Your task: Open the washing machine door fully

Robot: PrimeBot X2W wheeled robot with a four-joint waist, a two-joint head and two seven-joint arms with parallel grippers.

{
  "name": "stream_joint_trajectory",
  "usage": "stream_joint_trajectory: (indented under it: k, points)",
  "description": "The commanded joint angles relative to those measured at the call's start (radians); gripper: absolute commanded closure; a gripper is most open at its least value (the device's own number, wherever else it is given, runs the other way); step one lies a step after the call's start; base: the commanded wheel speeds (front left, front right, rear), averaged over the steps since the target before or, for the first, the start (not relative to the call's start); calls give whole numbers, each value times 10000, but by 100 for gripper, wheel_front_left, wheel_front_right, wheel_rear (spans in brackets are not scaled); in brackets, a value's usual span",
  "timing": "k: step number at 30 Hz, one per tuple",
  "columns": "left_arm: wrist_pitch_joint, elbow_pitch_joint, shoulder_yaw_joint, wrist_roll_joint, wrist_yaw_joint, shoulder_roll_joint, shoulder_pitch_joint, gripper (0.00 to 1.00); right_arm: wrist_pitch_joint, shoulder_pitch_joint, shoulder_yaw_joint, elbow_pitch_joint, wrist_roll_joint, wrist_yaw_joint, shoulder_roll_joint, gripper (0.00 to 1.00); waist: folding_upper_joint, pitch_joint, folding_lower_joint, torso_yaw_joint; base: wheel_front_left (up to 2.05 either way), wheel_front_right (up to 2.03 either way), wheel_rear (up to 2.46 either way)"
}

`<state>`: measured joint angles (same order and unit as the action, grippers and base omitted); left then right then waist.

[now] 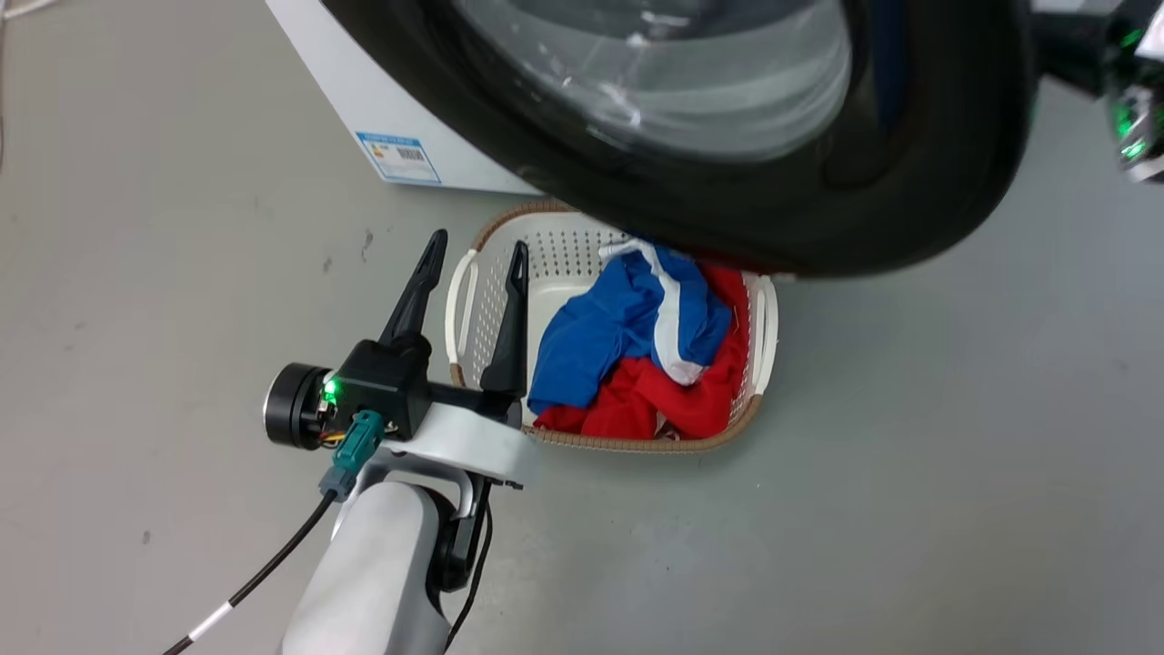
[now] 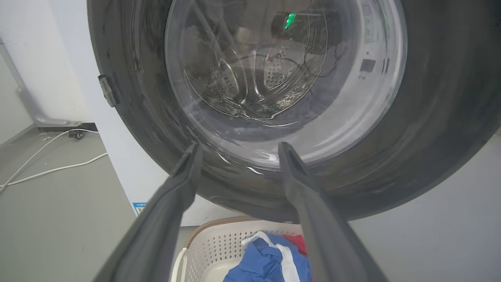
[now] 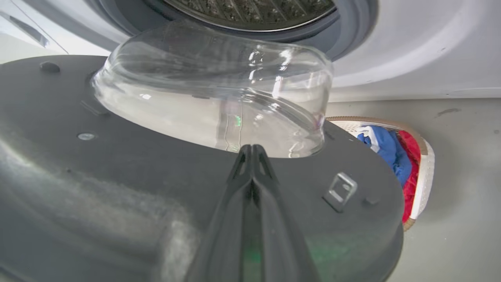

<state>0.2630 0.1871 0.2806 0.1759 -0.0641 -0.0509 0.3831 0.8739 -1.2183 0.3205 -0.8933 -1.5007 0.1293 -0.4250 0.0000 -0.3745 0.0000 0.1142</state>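
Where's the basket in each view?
Head: basket at centre, partly under the door.
Left wrist: basket at bottom centre, below the door.
Right wrist: basket at the right edge, behind the door.
Shared landmark: the blue and red clothes inside it.

My left gripper point(image 1: 480, 240): two long, tapering matte-black fingers point(image 1: 414, 296) on a black block housing point(image 1: 386, 377), with one green LED point(image 1: 330, 391) lit on its side. A round black cylinder point(image 1: 289, 407) with a silver rim sits at the housing's outer end. A teal connector point(image 1: 353, 450) is plugged in beneath, with yellow and orange wires point(image 1: 329, 438) beside it. From it runs a black cable point(image 1: 273, 564) with one white band. White bracket point(image 1: 464, 441); pale grey forearm point(image 1: 382, 573). My right gripper point(image 3: 252, 148): dark, ribbed near the tips, faint green sheen lower down.
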Motion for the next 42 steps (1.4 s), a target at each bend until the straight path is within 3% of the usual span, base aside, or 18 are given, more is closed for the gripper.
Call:
stream_joint_trajectory:
  k: [1, 21, 27, 35, 42]
  points:
    - [25, 73, -73, -20, 29, 10, -179, 0, 137, 323, 54, 197, -82, 25, 108, 100, 0, 275, 0, -79, 0, 0, 0]
    - [25, 566, -364, -47, 391, 10, -1104, 0, 1232, 3562, 780, 3212, -581, 25, 1243, 100, 0, 1717, 0, 52, 0, 0, 0]
    - [25, 789, -453, -102, 557, 10, -1321, 0, 1101, 4392, 818, 3675, -742, 25, 1470, 100, 0, 2073, 0, 48, 0, 0, 0]
    - [25, 1029, -668, -189, 765, 9, -1693, 0, 16, 5353, 304, 3732, -910, 24, 1589, 100, 0, 2789, 0, -224, 0, 0, 0]
    - [25, 1188, -998, -289, 883, 10, -2096, 0, -2897, 6394, -1013, 3719, -694, 24, 1621, 100, 0, 3364, 0, -622, 0, 0, 0]
